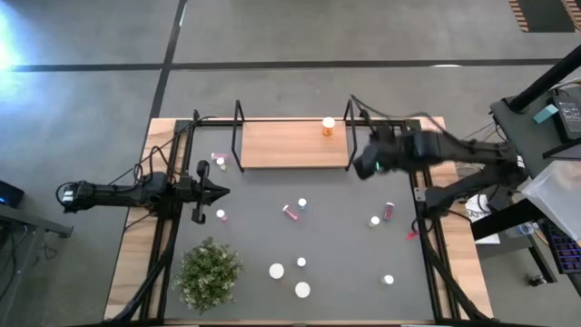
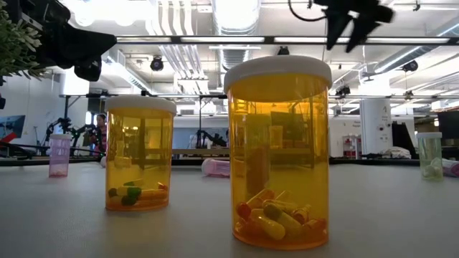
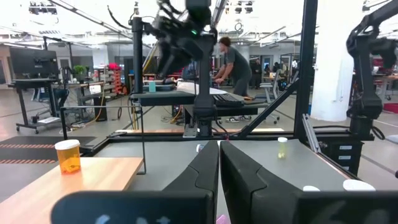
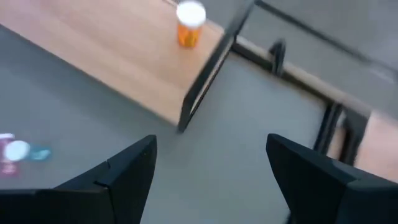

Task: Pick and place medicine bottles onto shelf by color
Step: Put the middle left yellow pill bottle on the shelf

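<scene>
Handling: you are dealing with small rigid plastic bottles, light by the look of them, smooth-walled and likely slippery. They should tip or roll easily, and some already lie on their sides.
Where to grip: take each bottle across the body just below the cap, jaws square to it. For a lying one, come down across its round middle.
Look: white caps on orange, pink, purple or pale bodies. In the low view 2 orange bottles [image 2: 278, 154] stand nearest the camera, see-through, with loose capsules at the bottom.
Placed so far: 1 orange bottle [image 1: 328, 126] stands upright at the far right corner of the shelf [image 1: 290, 145], near its right wire frame.
Still loose: a pink bottle [image 1: 291, 212] lies mid-mat; another pink one [image 1: 389, 211] lies toward the right edge; white-capped ones are scattered toward the near side.
Right gripper [image 4: 211, 168]: fingers spread wide, holding nothing, raised just right of the shelf's right end.
Left gripper [image 3: 219, 180]: fingers pressed together, empty, waiting at the left side of the mat [image 1: 345, 272].
Nearby: the potted plant [image 1: 209, 271] sits at the near left, so keep your approach clear of it.
</scene>
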Controlling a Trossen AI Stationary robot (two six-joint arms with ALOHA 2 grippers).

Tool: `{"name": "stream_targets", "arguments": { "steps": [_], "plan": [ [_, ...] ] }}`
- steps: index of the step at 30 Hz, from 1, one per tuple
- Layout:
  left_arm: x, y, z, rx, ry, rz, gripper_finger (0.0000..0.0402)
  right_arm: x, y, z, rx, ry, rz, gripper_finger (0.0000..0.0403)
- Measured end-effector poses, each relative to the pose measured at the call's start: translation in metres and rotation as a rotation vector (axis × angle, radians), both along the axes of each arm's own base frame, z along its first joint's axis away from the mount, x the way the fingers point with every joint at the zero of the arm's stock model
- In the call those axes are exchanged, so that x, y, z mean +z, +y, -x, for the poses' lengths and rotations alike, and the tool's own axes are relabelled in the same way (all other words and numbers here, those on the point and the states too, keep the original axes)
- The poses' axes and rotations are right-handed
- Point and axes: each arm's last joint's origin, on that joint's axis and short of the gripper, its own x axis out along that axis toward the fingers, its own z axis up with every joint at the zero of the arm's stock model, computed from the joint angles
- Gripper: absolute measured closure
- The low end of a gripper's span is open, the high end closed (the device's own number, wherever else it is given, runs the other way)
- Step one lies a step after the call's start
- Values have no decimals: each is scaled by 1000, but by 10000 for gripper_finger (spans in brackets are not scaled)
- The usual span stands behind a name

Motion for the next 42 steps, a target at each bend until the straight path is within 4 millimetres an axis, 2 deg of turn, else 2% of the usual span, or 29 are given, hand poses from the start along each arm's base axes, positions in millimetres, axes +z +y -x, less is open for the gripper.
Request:
{"name": "stream_targets", "arguments": {
  "steps": [9,14,20,23,31,42],
  "plan": [
    [0,0,0,0,0,0,401,-65,54,-9,-280,-11,-257,110],
    [0,0,0,0,0,0,402,-82,77,-19,-402,8,-353,110],
    [0,0,0,0,0,0,402,-98,96,-31,-510,74,-426,110],
    [0,0,0,0,0,0,402,-105,101,-35,-574,126,-486,110],
    [0,0,0,0,0,0,402,-117,101,-32,-575,137,-485,110],
    [0,0,0,0,0,0,402,-157,95,-16,-547,29,-573,110]
  ]
}}
